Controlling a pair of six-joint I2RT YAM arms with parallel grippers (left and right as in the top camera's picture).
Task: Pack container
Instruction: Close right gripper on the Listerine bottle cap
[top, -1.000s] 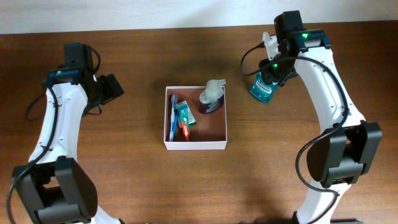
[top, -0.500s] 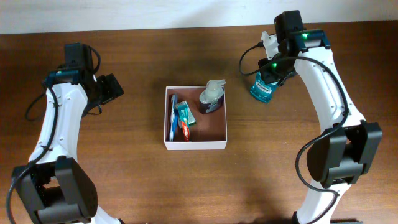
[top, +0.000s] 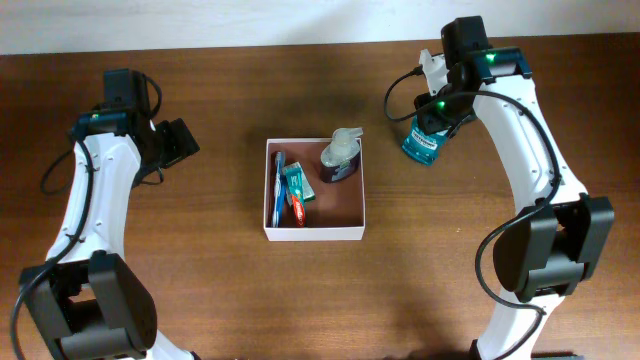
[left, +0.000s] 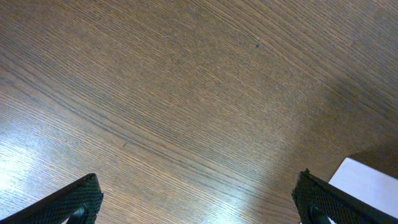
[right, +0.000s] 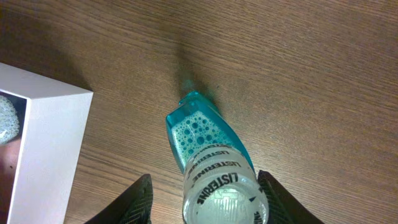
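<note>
Brown wooden table (top: 200, 290): the container (top: 314, 234) sits mid-table. I judge it light and thin-walled, best held by a wall. My right gripper (right: 205, 186) straddles the mouthwash bottle (right: 202, 140) cap, jaws apart; left gripper (left: 198, 180) gapes.

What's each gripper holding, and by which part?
Left gripper: nothing. Right gripper straddles the teal clear-plastic mouthwash bottle at its cap; whether it grips cannot be told.

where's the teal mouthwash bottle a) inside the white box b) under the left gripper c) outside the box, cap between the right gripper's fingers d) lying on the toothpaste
c: the mouthwash bottle is outside the container, and the wrist view shows its cap between the fingers of the right gripper.
</note>
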